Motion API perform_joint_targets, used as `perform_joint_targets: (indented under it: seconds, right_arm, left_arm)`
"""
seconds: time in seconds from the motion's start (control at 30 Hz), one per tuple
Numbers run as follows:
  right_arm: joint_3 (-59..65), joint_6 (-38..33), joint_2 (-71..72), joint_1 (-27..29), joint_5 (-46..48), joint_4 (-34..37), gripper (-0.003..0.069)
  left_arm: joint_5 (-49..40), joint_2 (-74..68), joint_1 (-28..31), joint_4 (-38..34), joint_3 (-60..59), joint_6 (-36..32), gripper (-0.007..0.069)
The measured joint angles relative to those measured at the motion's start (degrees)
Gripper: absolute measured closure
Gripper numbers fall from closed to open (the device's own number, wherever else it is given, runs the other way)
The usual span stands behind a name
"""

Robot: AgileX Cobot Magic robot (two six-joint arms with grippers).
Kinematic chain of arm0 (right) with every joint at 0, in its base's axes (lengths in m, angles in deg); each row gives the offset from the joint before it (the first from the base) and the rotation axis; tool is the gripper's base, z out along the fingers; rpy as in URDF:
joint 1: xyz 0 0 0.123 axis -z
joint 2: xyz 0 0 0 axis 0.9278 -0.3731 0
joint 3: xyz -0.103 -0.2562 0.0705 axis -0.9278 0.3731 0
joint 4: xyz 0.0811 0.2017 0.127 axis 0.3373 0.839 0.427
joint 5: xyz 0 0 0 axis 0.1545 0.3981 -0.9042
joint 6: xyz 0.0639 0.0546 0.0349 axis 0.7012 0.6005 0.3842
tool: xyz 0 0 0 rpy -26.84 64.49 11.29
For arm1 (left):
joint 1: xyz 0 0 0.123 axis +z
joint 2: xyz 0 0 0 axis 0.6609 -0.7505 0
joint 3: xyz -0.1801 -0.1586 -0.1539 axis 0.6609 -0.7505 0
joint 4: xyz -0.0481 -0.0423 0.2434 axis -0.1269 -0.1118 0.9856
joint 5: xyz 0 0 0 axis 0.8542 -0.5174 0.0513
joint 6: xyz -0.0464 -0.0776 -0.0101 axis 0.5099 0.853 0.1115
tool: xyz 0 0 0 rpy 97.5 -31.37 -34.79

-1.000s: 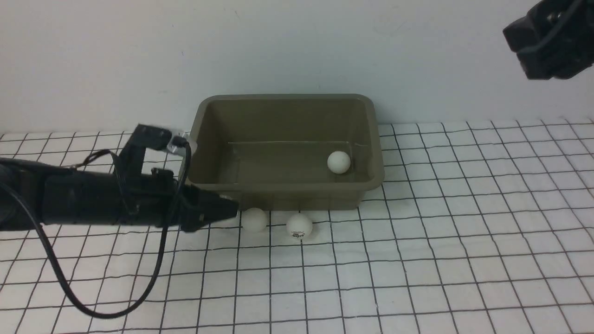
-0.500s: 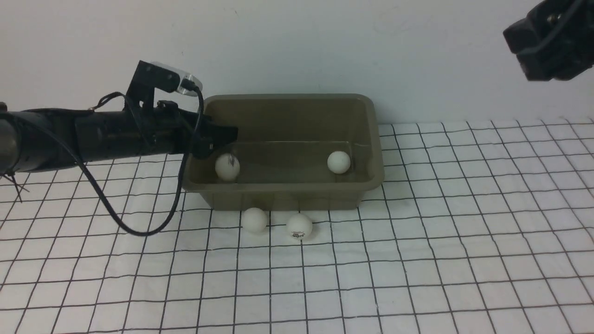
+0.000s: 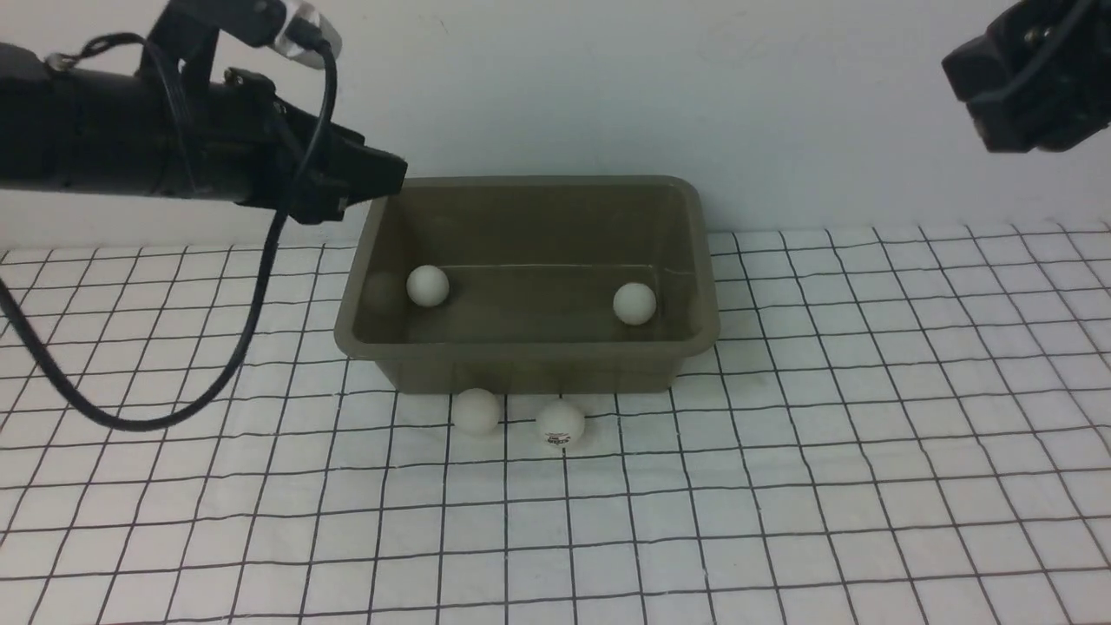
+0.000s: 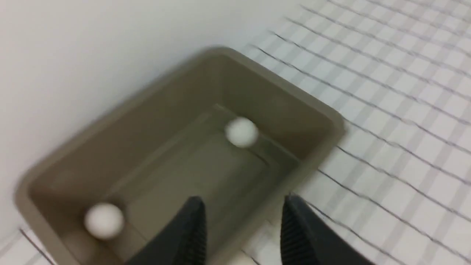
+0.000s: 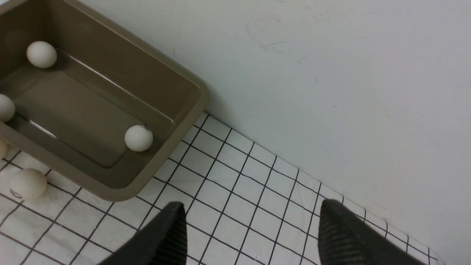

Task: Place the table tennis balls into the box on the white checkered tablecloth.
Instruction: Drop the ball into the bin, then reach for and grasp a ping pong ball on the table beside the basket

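Observation:
The olive-grey box [image 3: 521, 347] stands on the white checkered tablecloth [image 3: 781, 451] against the wall. In the front view two table tennis balls lie inside it, one at the left [image 3: 428, 286] and one at the right [image 3: 634, 304]. The right wrist view shows a third ball [image 5: 3, 108] against the box's near wall. Two more balls [image 3: 477, 411] [image 3: 560, 424] rest on the cloth just in front of the box. My left gripper [image 3: 386, 178] hovers high in front of the box's left end, open and empty [image 4: 243, 200]. My right gripper [image 5: 252, 205] hangs high at the right, open and empty.
A plain white wall runs directly behind the box [image 5: 110, 191]. The left arm's black cable [image 3: 252, 295] loops down over the cloth left of the box. The tablecloth stretches to the right and toward me.
My left arm rose from low over the cloth in front of the box to above its left end and let a ball drop in; that ball rolled toward the back. The right arm stayed still.

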Motion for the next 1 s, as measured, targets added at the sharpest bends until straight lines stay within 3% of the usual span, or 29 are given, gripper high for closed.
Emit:
perform_joint_targets:
  seconds: [0.13,0.4,0.63,0.93,1.0]
  right_arm:
    - [0.0,0.0,0.0,0.0,0.0,-0.3,0.0218]
    - [0.0,0.0,0.0,0.0,0.0,-0.3,0.0218]
    - [0.0,0.0,0.0,0.0,0.0,-0.3,0.0218]
    - [0.0,0.0,0.0,0.0,0.1,-0.3,0.0218]
    - [0.0,0.0,0.0,0.0,0.1,-0.3,0.0218]
  left_arm:
    - [-3.5,3.3,-5.2,11.3,0.0,16.7,0.0456]
    - [-0.2,4.0,-13.2,21.3,-6.4,31.9,0.0523]
    - [10.7,4.0,-17.1,22.2,-15.5,35.0,0.0557]
    - [36.4,2.7,-19.8,19.7,-30.7,36.1,0.0564]
    - [41.4,0.7,-19.8,19.6,-32.7,35.8,0.0522]
